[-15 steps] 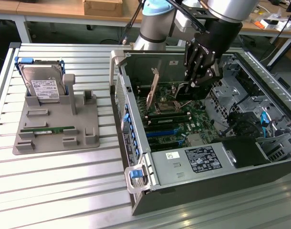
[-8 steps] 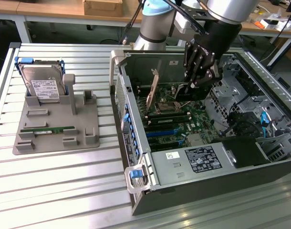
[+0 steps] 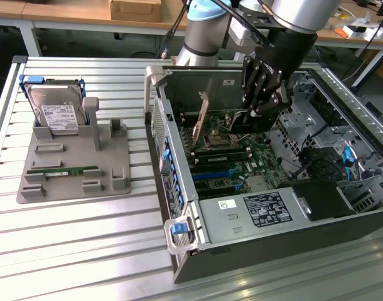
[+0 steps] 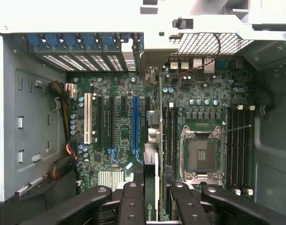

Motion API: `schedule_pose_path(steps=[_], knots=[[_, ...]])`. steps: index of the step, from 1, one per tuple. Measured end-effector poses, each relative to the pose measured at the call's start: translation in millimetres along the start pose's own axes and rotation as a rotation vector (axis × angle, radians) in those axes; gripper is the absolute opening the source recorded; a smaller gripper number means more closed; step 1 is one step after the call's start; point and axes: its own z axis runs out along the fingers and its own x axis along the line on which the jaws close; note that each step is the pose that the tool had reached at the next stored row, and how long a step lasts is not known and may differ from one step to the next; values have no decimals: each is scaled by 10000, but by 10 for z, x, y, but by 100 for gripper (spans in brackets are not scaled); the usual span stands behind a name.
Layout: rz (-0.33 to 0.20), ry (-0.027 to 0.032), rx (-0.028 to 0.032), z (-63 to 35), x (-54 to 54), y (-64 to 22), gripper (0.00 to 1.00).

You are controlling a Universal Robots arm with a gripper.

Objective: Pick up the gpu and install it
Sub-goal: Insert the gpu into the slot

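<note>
My gripper [image 3: 265, 106] hangs inside the open computer case [image 3: 179, 188], its black fingers [image 4: 133, 201] clamped on the gpu [image 4: 158, 140], which I hold on edge over the green motherboard [image 4: 119, 93]; in the wrist view the card runs as a thin line from between my fingers toward the rear slot wall, just beside the long blue expansion slot [image 4: 136, 122] and the empty CPU socket [image 4: 202, 154]; a small green logo shows on the card near my fingers, too small for me to read; its silver bracket [image 4: 154, 51] stands at the blue slot clips [image 4: 82, 42]; whether the card's edge is seated in a slot I cannot tell; in the exterior view the power supply [image 3: 254, 216] at the case's near edge carries a black label with fine print I cannot read; on the slatted table [image 3: 72, 238], towards the exterior view's left, a grey holder tray [image 3: 116, 157] carries the hard drive [image 3: 53, 113] with its white label upright at the tray's far corner and a green memory stick [image 3: 63, 170] lying flat along its near part.
</note>
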Motion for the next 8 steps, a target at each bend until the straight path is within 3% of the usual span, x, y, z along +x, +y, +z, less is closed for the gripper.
schedule_pose_path(steps=[8], knots=[[-1, 0, 0, 28, 1, -2, 26]])
